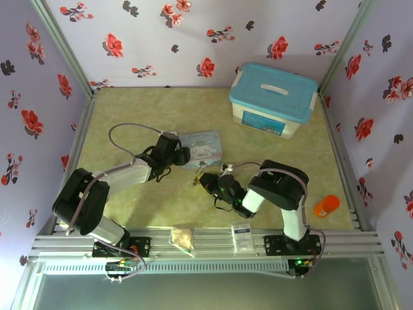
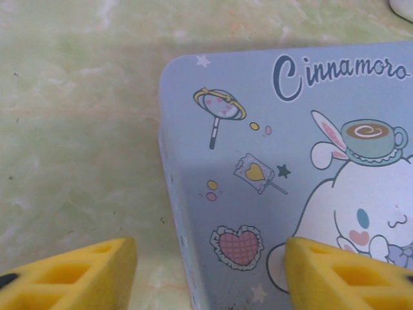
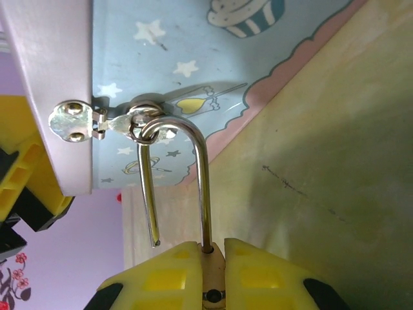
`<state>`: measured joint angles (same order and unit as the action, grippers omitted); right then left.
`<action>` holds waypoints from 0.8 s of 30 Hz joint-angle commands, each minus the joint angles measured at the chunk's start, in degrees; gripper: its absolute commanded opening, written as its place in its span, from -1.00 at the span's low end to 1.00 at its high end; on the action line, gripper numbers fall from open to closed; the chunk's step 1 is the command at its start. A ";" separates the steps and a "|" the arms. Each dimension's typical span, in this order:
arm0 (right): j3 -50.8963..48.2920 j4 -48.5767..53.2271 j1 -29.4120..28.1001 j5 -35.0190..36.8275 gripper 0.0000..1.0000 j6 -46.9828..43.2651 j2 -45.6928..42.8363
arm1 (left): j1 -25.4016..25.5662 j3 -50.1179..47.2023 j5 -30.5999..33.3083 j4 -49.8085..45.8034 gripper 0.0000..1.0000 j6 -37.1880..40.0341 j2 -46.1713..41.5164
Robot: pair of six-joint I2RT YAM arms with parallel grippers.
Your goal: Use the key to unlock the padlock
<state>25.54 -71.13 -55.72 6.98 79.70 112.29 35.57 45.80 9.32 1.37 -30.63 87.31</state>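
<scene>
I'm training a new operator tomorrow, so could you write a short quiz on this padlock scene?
1. True or false: one leg of the padlock's shackle hangs free of the body.
2. What is the right gripper shut on? A) the padlock's body B) the blue-lidded box C) the orange object
3. Fill in: the left gripper's fingers stand apart, one over the table, one over the ____.

Key: 1 true; 2 A; 3 cartoon tin.
</scene>
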 commanded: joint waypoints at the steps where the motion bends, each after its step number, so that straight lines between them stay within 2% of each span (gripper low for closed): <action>1: -0.99 1.17 0.56 9.24 -1.00 3.48 2.26 | -0.16 0.02 3.50 -4.60 0.10 2.29 2.84; 12: -0.09 6.69 -0.17 19.22 -1.00 2.86 -3.00 | -0.15 -1.33 3.63 -4.05 0.10 3.17 3.37; 19: 2.41 12.11 -0.16 19.17 -1.00 0.03 -6.12 | -0.13 -1.77 3.88 -3.57 0.10 4.03 3.81; 24: 0.62 6.89 1.52 19.07 -1.00 0.61 -3.85 | -0.15 -2.03 3.86 -2.58 0.09 3.85 4.79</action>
<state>27.14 -62.39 -55.77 21.76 81.01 107.59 35.75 46.35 9.89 4.34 -28.91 89.17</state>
